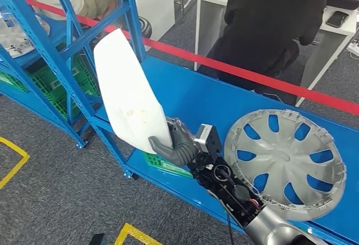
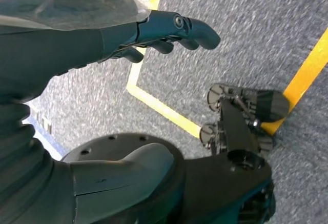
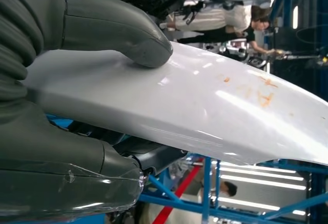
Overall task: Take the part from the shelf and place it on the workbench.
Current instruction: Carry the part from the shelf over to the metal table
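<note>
the part (image 1: 127,93) is a smooth, glossy white panel, gently curved, wider near its lower end and tapering to a rounded tip. the right wrist view shows a few small rust-orange smudges (image 3: 265,97) on its shiny face. in the head view its long axis runs up and to the left, the narrow tip pointing toward the blue shelf frame (image 1: 69,43), the broad end down at the robot's wrist. it is held in the air over the near left edge of the blue shelf (image 1: 199,96), in front of the shelf uprights, not resting on anything.

the right hand (image 1: 175,144) grips the panel's lower edge — the thick grey thumb (image 3: 131,37) is pressed flat on the white face, and the darker fingers (image 3: 155,157) are curled against the underside, so the panel is pinched between them.

the left hand (image 2: 166,34) hangs over grey carpet with yellow floor tape (image 2: 166,111); its dark fingers are stretched out and slightly bent, with nothing in them.

on the shelf, well to the right of the panel, a silver wheel cover (image 1: 284,161) lies flat. behind the shelf runs a red tape barrier (image 1: 254,75), and beyond it a person in black (image 1: 271,26) leans at a white table (image 1: 211,4).
</note>
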